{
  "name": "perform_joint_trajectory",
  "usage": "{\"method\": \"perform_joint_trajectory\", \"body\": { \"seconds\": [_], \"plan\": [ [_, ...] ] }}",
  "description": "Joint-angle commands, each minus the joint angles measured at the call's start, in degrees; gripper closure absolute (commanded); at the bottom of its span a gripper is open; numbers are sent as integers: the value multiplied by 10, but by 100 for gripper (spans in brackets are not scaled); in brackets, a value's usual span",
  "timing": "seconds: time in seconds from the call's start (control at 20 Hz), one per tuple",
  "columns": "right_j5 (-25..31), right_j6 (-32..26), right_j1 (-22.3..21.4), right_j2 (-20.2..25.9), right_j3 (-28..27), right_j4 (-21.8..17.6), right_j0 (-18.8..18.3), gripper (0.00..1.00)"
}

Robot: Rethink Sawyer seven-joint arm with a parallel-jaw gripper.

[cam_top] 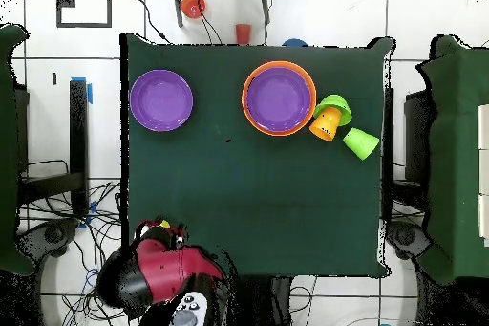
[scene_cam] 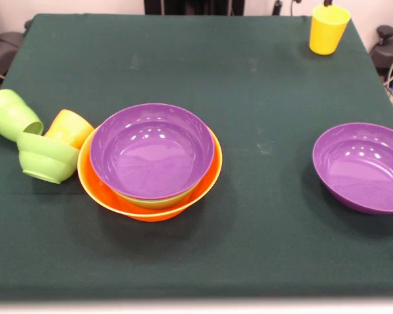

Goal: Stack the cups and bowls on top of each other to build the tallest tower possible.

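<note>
The tower (scene_cam: 150, 157) (cam_top: 279, 98) is a nest of bowls: a wide orange one outermost, a light green rim inside it, a purple one on top. A second purple bowl (scene_cam: 363, 167) (cam_top: 160, 99) sits alone, upright. Beside the tower a yellow cup (scene_cam: 69, 127) (cam_top: 324, 123) and a light green cup (scene_cam: 10, 112) (cam_top: 360, 141) lie on their sides, with a small light green bowl (scene_cam: 47, 157) (cam_top: 332, 107) tilted against them. A yellow cup (scene_cam: 329, 29) stands upright at a table corner. My gripper (cam_top: 160, 231) hangs over that corner, open.
The table (scene_cam: 196, 255) is covered in dark green cloth. In the overhead view a small red thing (cam_top: 244, 32) and an orange-red round thing (cam_top: 193, 5) sit off the table beyond its far edge. Cables lie on the floor around the robot's base.
</note>
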Motion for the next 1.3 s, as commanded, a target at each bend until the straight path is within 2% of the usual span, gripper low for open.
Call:
{"method": "perform_joint_trajectory", "body": {
  "seconds": [0.05,0.2,0.25,0.55,1.0,1.3],
  "plan": [
    [43,99,-88,91,69,31,-22,0],
    [51,102,-96,103,78,42,-22,0],
    [52,104,-91,90,77,45,-12,0],
    [19,95,-51,85,65,48,-9,0],
    [-8,83,20,8,20,54,30,0],
    [-45,69,44,28,24,24,-17,0]
  ]
}}
